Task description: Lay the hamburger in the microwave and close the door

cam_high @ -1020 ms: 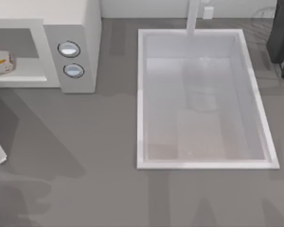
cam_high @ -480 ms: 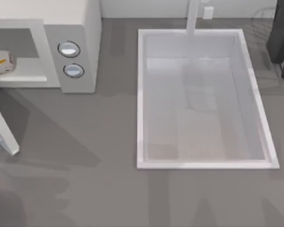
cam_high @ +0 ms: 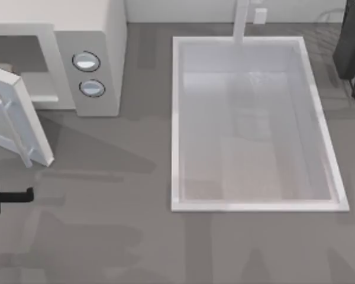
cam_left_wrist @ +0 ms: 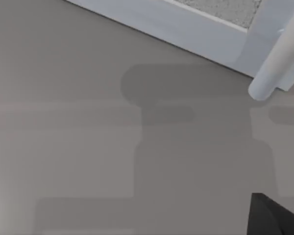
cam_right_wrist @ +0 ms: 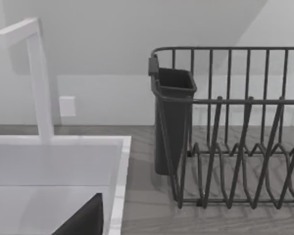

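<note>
The cream-white microwave [cam_high: 97, 35] stands at the table's back left, with two round dials [cam_high: 86, 61] on its front panel. Its door [cam_high: 19, 116] stands partly swung, angled across the front of the grey cavity [cam_high: 21, 50]. The hamburger is mostly hidden behind the door. My left gripper [cam_high: 15, 195] reaches in from the left edge, a little in front of the door's free end and apart from it. The left wrist view shows the door's white frame [cam_left_wrist: 186, 27], mesh window [cam_left_wrist: 228, 7] and rounded handle [cam_left_wrist: 279, 61]. A dark part of my right gripper [cam_right_wrist: 83, 220] shows in the right wrist view.
A white rectangular sink basin [cam_high: 176, 118] with a faucet [cam_high: 241, 21] takes up the middle and right of the table. A dark wire dish rack [cam_right_wrist: 235, 147] with a cutlery holder [cam_right_wrist: 172, 117] stands at the back right. Bare grey tabletop [cam_high: 118, 195] lies between microwave and sink.
The door has swung from wide open at the left edge toward the microwave and now mostly covers the hamburger. My left gripper has come into the top view in front of it.
</note>
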Robot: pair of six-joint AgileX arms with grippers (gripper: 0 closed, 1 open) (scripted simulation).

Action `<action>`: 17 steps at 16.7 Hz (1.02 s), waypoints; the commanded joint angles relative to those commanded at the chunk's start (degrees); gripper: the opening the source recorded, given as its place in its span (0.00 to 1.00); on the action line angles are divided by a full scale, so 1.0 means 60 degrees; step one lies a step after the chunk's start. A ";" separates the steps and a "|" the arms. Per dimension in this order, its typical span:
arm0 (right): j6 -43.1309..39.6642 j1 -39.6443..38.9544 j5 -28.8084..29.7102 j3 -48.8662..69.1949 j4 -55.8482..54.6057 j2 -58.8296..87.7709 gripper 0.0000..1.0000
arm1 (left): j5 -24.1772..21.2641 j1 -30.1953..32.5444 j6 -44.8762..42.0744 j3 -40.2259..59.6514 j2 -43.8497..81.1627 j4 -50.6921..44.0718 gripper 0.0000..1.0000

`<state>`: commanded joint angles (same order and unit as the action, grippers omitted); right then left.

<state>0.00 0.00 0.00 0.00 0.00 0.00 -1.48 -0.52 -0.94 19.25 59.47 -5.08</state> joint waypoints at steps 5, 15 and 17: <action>0.0000 0.0000 0.0000 0.0000 0.0000 0.0000 1.00 | 0.0028 0.0039 0.0063 0.0044 0.0026 0.0020 0.00; 0.0000 0.0000 0.0000 0.0000 0.0000 0.0000 1.00 | 0.0062 0.0133 0.0081 0.2223 0.4161 0.1576 0.00; 0.0000 0.0000 0.0000 0.0000 0.0000 0.0000 1.00 | 0.0074 0.0155 0.0085 0.2666 0.4734 0.1925 0.00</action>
<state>0.00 0.00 0.00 0.00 0.00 0.00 -1.04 0.41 -0.43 35.24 87.88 6.47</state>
